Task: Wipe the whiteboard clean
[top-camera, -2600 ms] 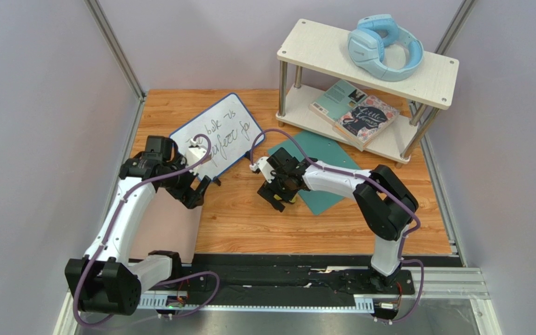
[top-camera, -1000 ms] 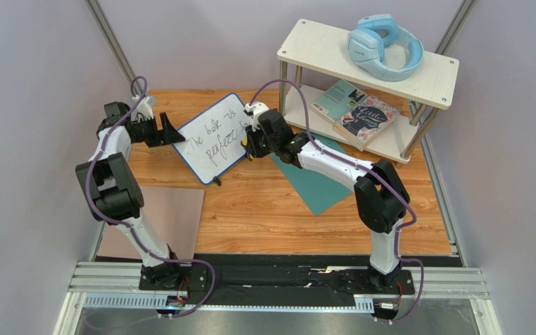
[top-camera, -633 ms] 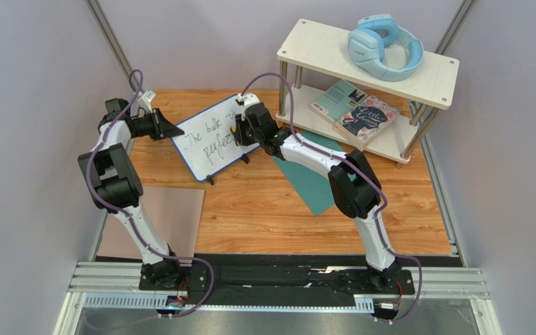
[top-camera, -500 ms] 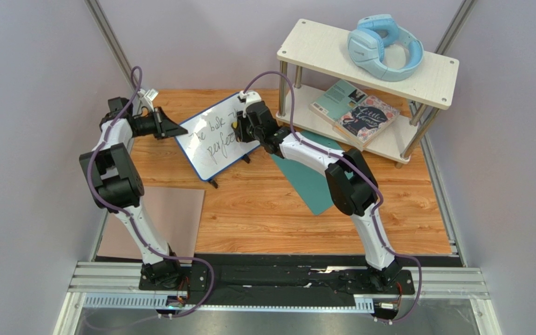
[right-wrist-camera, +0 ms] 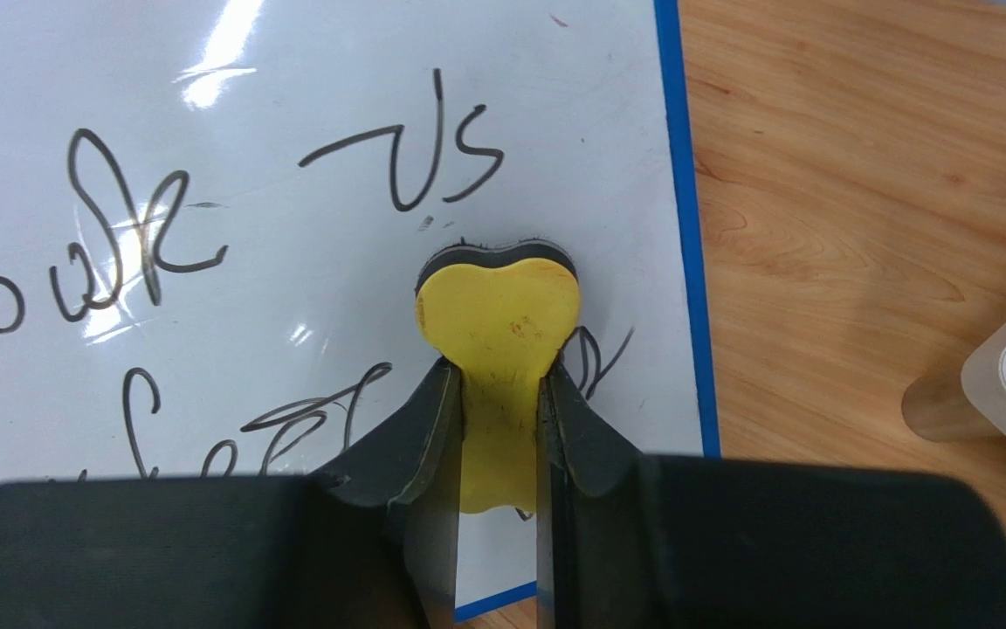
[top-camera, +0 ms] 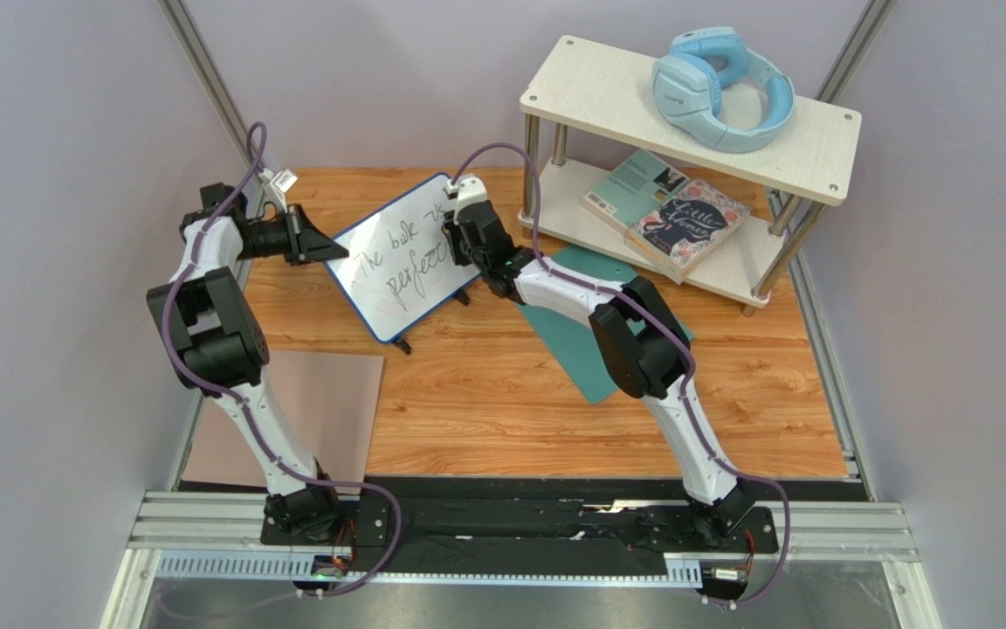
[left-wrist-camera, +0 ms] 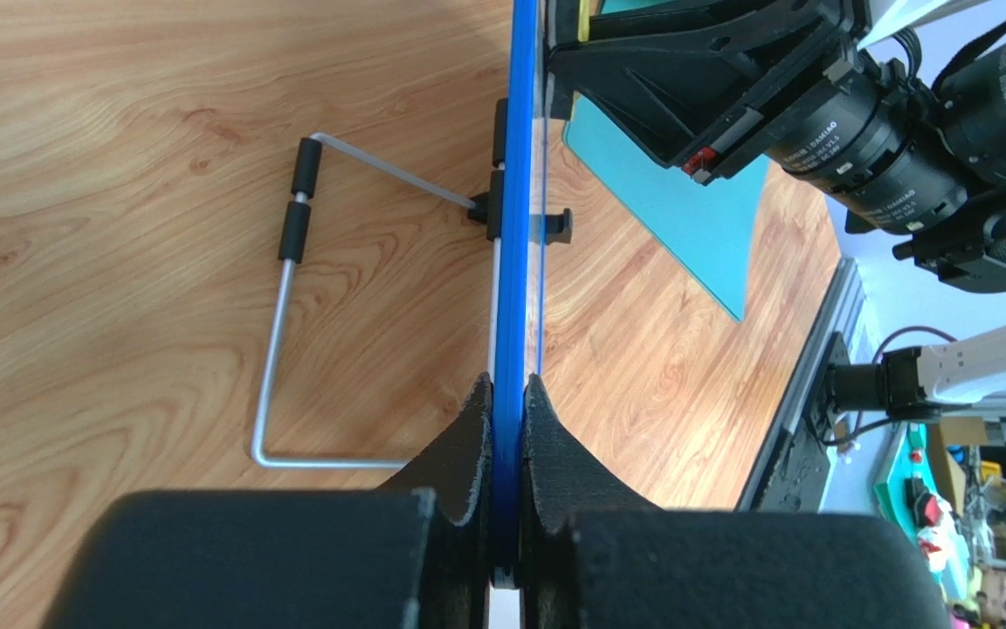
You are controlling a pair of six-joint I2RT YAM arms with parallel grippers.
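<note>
Whiteboard [top-camera: 397, 262] stands tilted on wire stand [left-wrist-camera: 279, 328], 11 o'clock on wooden table [top-camera: 508, 393]; handwriting unwiped. Teal sheet [top-camera: 571, 364] lies nearer, at board's 4 o'clock. Left gripper [left-wrist-camera: 508, 393] clenched on blue rim, 9 o'clock edge. Right gripper [right-wrist-camera: 493, 406] grasps yellow eraser [right-wrist-camera: 499, 315], against board under "Vs", 3 o'clock edge. Beyond, 1 o'clock: shelf [top-camera: 600, 92], blue headphones [top-camera: 721, 89].
</note>
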